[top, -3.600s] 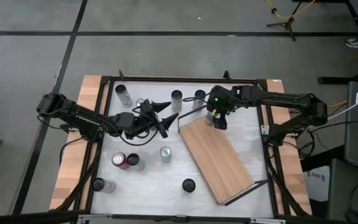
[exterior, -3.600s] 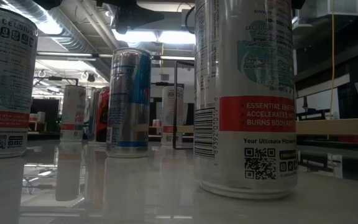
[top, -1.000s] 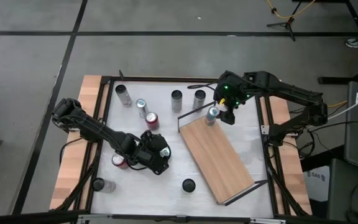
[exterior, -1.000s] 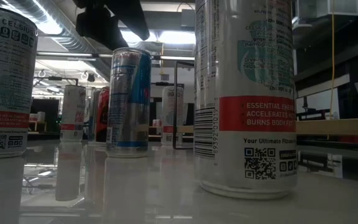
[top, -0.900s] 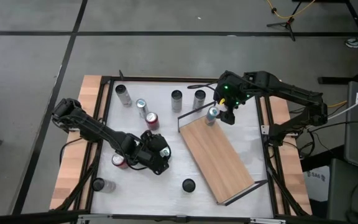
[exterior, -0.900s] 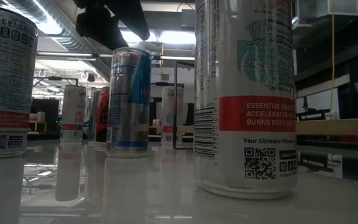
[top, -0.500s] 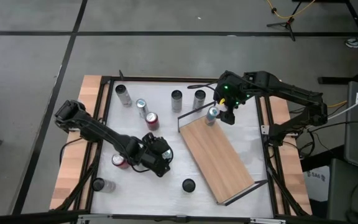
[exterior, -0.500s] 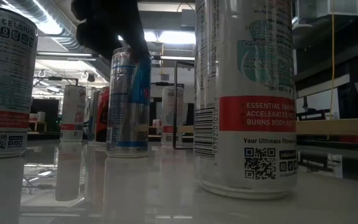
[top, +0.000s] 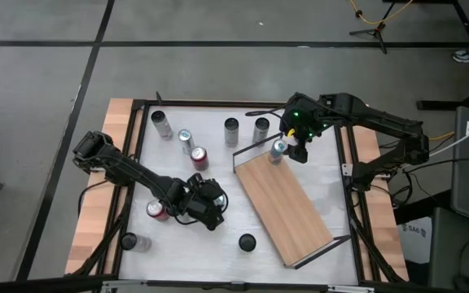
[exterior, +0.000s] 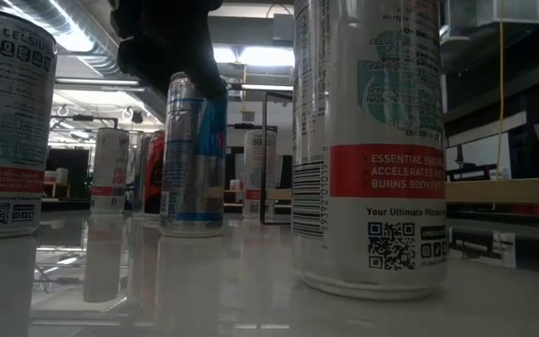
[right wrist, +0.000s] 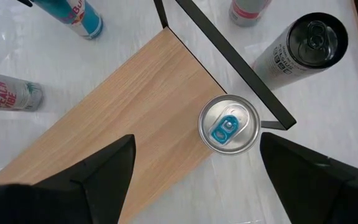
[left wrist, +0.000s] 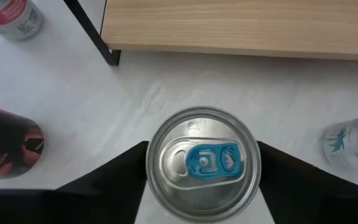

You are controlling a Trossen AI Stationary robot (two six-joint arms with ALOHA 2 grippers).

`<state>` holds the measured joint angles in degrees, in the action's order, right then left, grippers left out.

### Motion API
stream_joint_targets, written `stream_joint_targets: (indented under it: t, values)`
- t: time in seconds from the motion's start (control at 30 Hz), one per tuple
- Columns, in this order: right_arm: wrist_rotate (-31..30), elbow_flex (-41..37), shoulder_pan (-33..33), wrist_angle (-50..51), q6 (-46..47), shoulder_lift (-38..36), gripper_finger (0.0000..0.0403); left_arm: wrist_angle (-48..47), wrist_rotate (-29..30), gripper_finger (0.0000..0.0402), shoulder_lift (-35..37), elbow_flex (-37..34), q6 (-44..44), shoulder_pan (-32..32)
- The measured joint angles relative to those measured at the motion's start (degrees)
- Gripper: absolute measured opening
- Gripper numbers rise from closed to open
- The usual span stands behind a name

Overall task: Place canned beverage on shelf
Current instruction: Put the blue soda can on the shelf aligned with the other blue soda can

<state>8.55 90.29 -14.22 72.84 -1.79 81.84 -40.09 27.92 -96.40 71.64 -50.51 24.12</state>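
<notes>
- My left gripper (left wrist: 202, 163) hung straight over a silver can with a blue tab (left wrist: 202, 163) that stood upright on the white tabletop (left wrist: 135, 106). My two fingers (left wrist: 114, 177) had closed in, one on each side of its rim, and I could see contact with the can wall.
- In the high view this put my left gripper (top: 208, 203) near the middle of the table, with the shelf (top: 283, 205) lying just beside it, toward my right arm.
- To do this grasp well, I judged I had to keep the can centred between the fingers, drop low enough to take it around the body instead of the rim, and close evenly so it would not tip.
- A red can (left wrist: 8, 146) stood close on one side and a pale can (left wrist: 352, 142) on the other, so I judged the descent had to stay vertical to avoid knocking either.
- The carry afterwards looked short: the wooden edge of the shelf and its black wire rail (left wrist: 92, 31) lay just beyond the can.
- My right gripper (top: 299, 150) waited above the shelf's far corner, its fingers spread wide, over a second blue-tabbed can (right wrist: 229, 124) standing released on the board next to the rail.
- Compared with half a second earlier, my left gripper had sunk lower: in the low view its dark bulk (exterior: 162, 42) covered the top of the silver-and-blue can (exterior: 193, 159) more fully. My right arm had not moved, and the cans stood where they had been.
</notes>
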Motion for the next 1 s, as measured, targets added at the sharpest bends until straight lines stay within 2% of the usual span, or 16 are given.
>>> stream_joint_targets:
  t: [0.2, 0.43, 0.6, 0.8, 1.0]
  values:
    - [-0.01, -0.01, 0.0, 0.0, -0.02, 0.0, 0.0335, 0.06, -0.18, 0.0214, 0.02, 0.0, 0.07, -0.02]
    - [-0.06, 0.0, 0.0, 0.0, -0.02, 0.0, 0.0335, 0.84, -2.55, 0.0215, 0.09, 0.07, 6.03, -1.6]
    - [-0.03, 0.01, 0.0, 0.0, -0.02, 0.0, 0.0335, 3.23, -7.16, 0.0215, 0.13, 0.11, 17.71, -3.95]
    - [-0.01, 0.02, 0.0, 0.0, -0.02, 0.0, 0.0335, 7.64, -16.37, 0.0215, 0.13, 0.09, 33.91, -7.81]
    - [-0.01, -0.01, 0.0, 0.02, -0.01, 0.0, 0.0335, 11.25, -26.25, 0.0215, -0.04, -0.02, 46.23, -12.06]
